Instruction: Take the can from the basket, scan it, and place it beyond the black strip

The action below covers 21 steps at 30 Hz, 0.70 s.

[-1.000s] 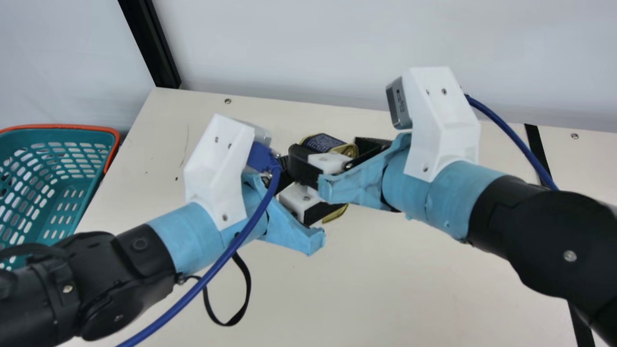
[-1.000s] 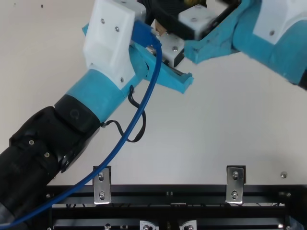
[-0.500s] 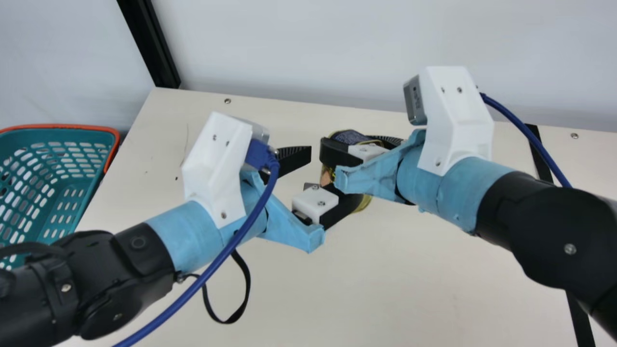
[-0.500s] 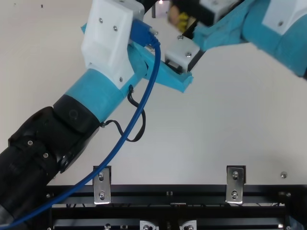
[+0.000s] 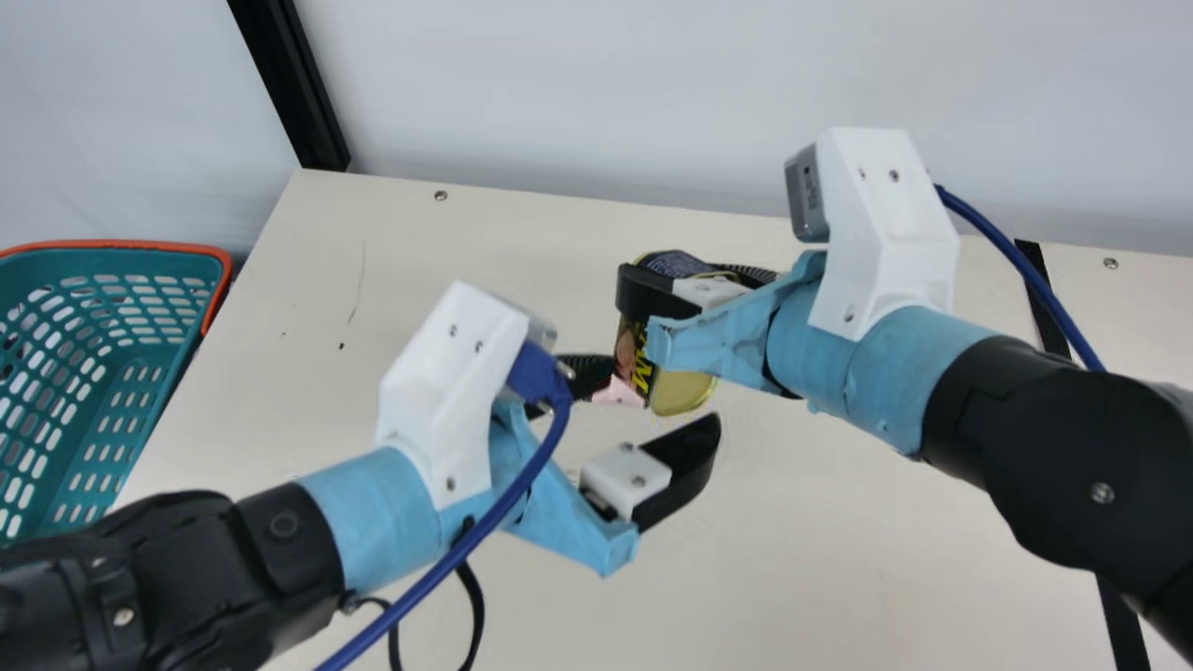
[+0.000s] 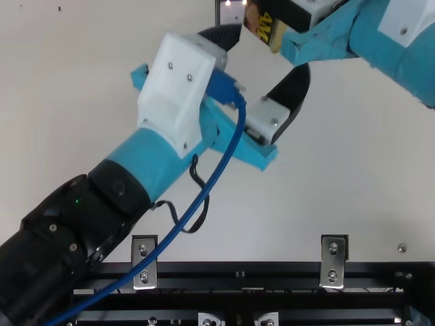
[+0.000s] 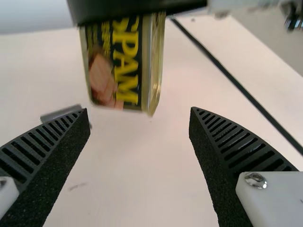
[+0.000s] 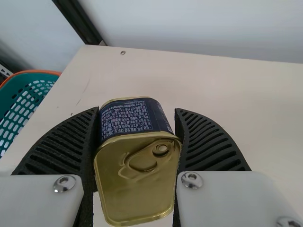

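Between basket rim [image 5: 121, 244] and black strip [image 5: 1125, 634], the right hand [image 5: 683, 275] grips the can [image 5: 685, 396], the left hand [image 5: 664, 391] gapes

Black post [image 5: 289, 84] and pale wall [image 5: 652, 93].

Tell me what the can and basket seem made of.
The can looks like metal, glossy and gold-toned, with a pull ring on its end. The basket is probably moulded plastic: smooth teal with slotted walls and an orange rim.

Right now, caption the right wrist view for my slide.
The right gripper holding a gold-ended can, an orange-rimmed teal basket beyond.
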Available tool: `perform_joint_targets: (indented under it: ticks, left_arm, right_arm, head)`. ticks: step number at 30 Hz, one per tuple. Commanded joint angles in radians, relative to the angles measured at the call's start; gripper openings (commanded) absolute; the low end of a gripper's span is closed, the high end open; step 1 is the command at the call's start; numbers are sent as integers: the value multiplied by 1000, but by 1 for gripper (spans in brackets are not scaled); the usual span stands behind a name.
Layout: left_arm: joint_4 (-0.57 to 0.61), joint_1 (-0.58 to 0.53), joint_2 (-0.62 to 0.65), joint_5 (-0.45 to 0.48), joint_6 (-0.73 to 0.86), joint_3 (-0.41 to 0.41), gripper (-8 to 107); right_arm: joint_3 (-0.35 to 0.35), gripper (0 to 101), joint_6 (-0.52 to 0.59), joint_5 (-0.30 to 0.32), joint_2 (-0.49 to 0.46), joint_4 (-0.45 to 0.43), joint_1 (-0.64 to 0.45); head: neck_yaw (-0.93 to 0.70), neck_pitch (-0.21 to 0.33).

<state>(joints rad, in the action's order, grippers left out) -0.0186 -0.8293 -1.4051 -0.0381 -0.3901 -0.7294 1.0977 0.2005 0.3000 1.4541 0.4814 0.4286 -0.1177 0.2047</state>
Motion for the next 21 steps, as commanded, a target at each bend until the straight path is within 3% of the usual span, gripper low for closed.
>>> perform_joint_targets:
  ticks: [1,11,21]
  left_arm:
    - [7,-1,7,36,3,20,90]
    - [87,87,84,78,87,138,90]
    - [122,336,242,-24,159,309,90]
  right_arm:
    - [-1,0,-14,-9,-4,-15,-3]
    - [-15,0,-82,-36,-33,-112,-27]
    - [-44,0,-137,-47,-69,-195,-52]
  head:
    - [2,3]
    - [2,3]
    - [2,3]
